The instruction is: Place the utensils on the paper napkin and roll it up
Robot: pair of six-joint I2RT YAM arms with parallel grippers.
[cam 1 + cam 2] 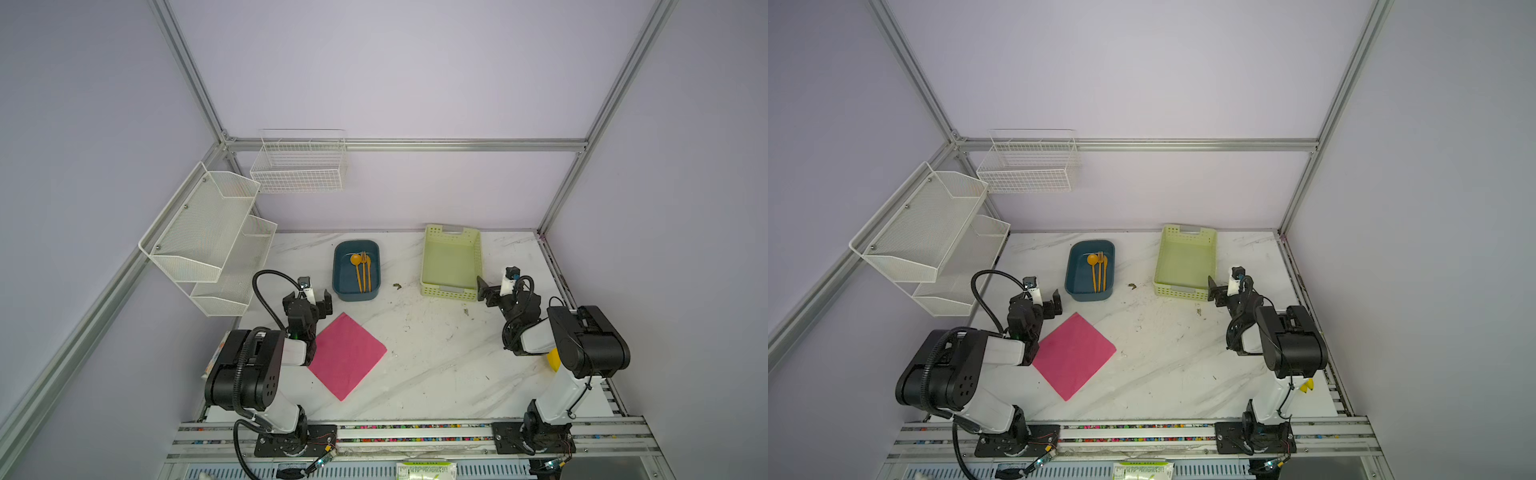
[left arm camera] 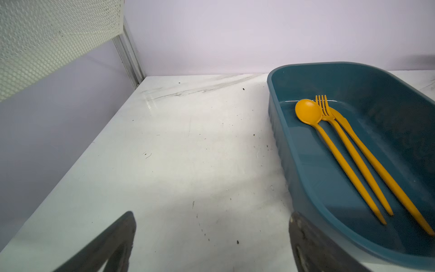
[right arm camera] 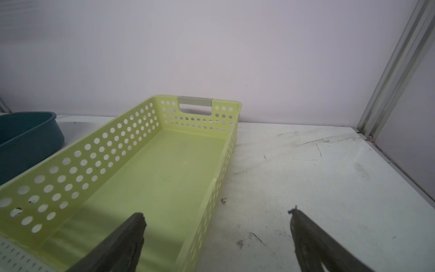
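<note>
Three orange utensils lie side by side in a dark blue tub point(image 1: 357, 296) point(image 1: 1090, 296) point(image 2: 282, 141): a spoon point(image 1: 355, 259) point(image 1: 1092, 259) point(image 2: 308, 111), a fork point(image 1: 363, 270) point(image 2: 353, 153) and a knife point(image 1: 369, 274) point(image 2: 376, 164). The pink paper napkin point(image 1: 347, 355) point(image 1: 1073, 355) lies flat on the marble table, turned like a diamond, with nothing on it. My left gripper point(image 1: 308, 300) point(image 1: 1038, 301) point(image 2: 211, 215) hangs open and empty between napkin and tub, just left of the tub. My right gripper point(image 1: 486, 293) point(image 1: 1216, 292) point(image 3: 216, 213) is open and empty at the green basket's near right corner.
A pale green perforated basket point(image 1: 451, 291) point(image 3: 94, 153) stands empty right of the tub. White mesh shelves point(image 1: 208, 232) and a wire basket point(image 1: 299, 166) hang on the left and back walls. Something yellow point(image 1: 1307, 386) lies behind the right arm. A white-green packet point(image 1: 426, 469) sits at the front rail.
</note>
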